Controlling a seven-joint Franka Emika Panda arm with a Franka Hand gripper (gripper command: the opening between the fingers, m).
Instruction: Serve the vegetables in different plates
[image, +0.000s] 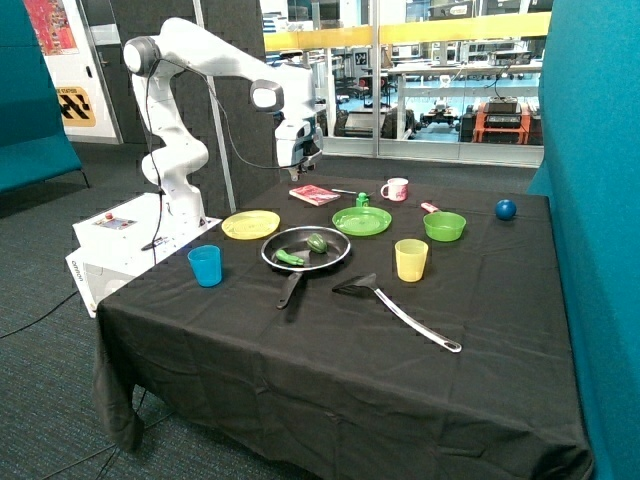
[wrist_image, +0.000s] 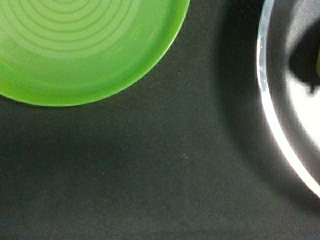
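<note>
Neither vegetable is served: we see both in the pan (image: 305, 250). Our tool (image: 297, 158) hangs at its twelve o'clock, grip open; next we descend onto the round vegetable (image: 317, 242).

outside: table corner, far | wrist: down, close | shared: green plate (image: 361, 221) (wrist_image: 80, 45), probably pan rim (image: 305, 249) (wrist_image: 280, 135)

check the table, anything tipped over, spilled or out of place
Nothing stands out. Both green vegetables, the round one and the long one, lie in the frying pan; the yellow plate and green plate are flat and bare. Cups and mug stand upright. The tool hangs above the table.
</note>
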